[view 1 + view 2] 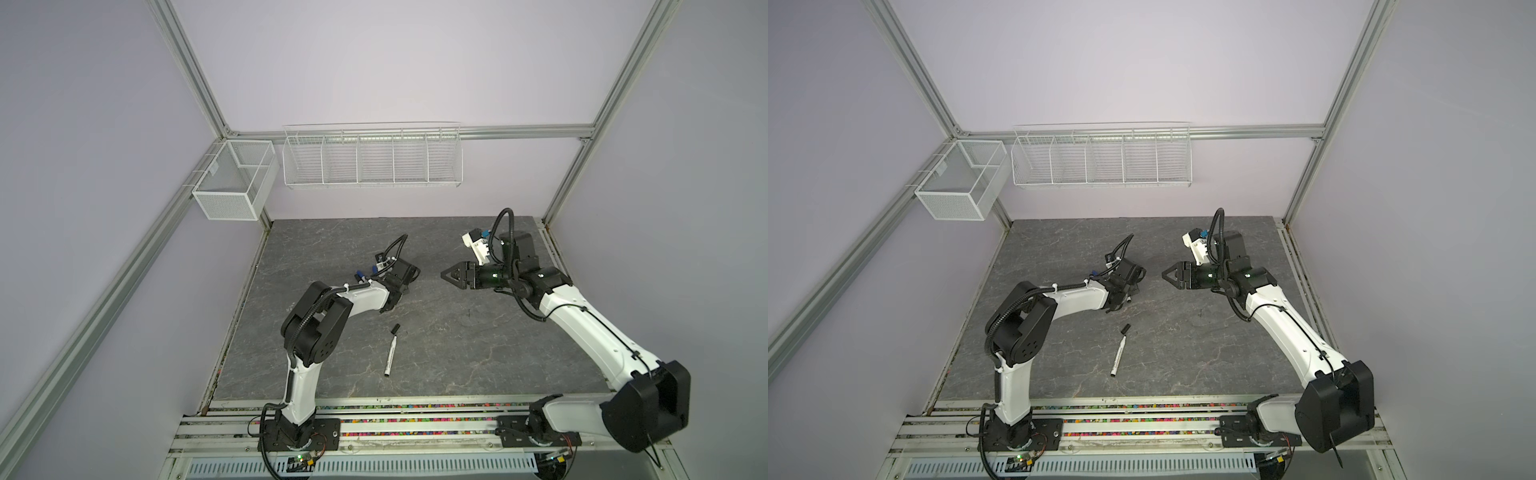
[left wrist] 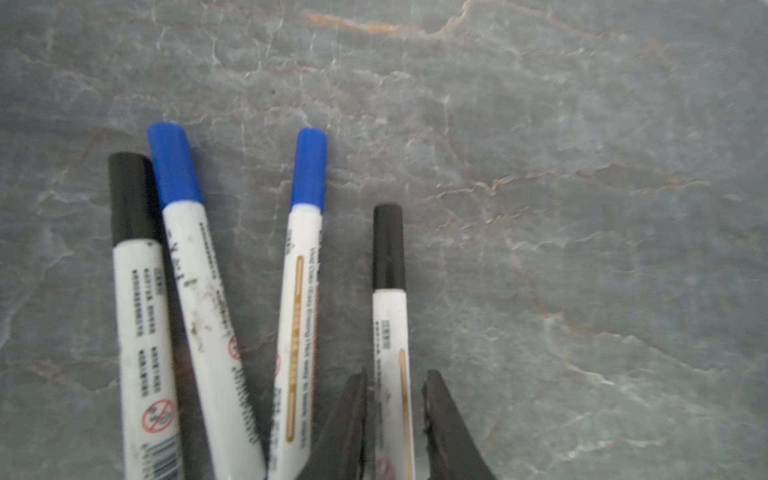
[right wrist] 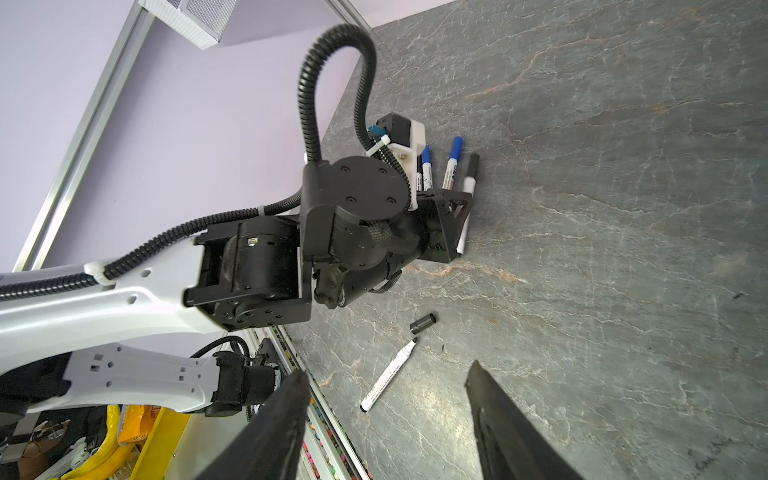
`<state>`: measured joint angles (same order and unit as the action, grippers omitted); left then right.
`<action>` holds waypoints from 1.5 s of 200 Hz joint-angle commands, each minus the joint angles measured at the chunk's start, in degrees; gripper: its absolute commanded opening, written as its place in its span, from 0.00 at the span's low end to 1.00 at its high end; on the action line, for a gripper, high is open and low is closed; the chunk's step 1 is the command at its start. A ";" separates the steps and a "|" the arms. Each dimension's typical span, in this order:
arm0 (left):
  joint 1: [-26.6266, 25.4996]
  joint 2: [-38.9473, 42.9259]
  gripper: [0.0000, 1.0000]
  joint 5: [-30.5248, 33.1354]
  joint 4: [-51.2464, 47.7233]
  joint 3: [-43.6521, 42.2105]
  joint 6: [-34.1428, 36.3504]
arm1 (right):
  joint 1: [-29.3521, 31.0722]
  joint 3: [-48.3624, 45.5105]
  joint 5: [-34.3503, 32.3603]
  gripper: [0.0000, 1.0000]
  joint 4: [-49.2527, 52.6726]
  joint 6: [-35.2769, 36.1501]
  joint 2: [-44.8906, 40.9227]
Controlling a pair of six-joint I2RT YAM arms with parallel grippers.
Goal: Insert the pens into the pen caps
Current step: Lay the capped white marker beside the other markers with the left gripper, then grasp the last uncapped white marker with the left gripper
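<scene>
Four capped pens lie side by side in the left wrist view: a black-capped pen [image 2: 137, 299], two blue-capped pens [image 2: 191, 257] [image 2: 301, 266] and another black-capped pen [image 2: 388, 316]. My left gripper [image 2: 395, 376] straddles this last pen's barrel, slightly open, with a gap showing on one side. In both top views my left gripper [image 1: 390, 302] [image 1: 1121, 301] points down at the table and its arm hides most of these pens. An uncapped pen [image 1: 390, 355] [image 1: 1118, 356] [image 3: 388, 376] lies nearer the front, with a loose black pen cap [image 1: 395, 328] [image 1: 1125, 328] [image 3: 422, 323] just beyond its tip. My right gripper [image 1: 445, 275] [image 1: 1165, 275] [image 3: 387, 369] hovers open and empty.
The dark stone table [image 1: 457, 353] ends at a front rail [image 1: 374, 419] that carries both arm bases. A white wire rack [image 1: 372, 160] and a mesh box [image 1: 235, 178] hang on the walls behind, above the table.
</scene>
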<state>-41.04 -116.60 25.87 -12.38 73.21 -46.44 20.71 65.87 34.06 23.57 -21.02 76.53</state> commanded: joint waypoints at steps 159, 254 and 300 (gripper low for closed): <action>-9.44 26.54 0.43 -14.60 -5.03 -19.66 23.73 | -0.49 -0.34 -1.05 0.63 1.92 1.94 -0.35; -14.75 28.64 0.49 -22.78 -16.85 -26.17 25.96 | -0.68 0.12 -1.07 0.62 1.83 1.77 1.32; -14.73 23.32 0.42 -22.90 -24.25 -20.01 26.43 | -1.28 0.14 -1.63 0.62 2.18 2.21 0.73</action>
<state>-55.57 -91.64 3.57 -30.81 50.09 -20.93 20.16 65.87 32.77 25.26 -20.12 77.32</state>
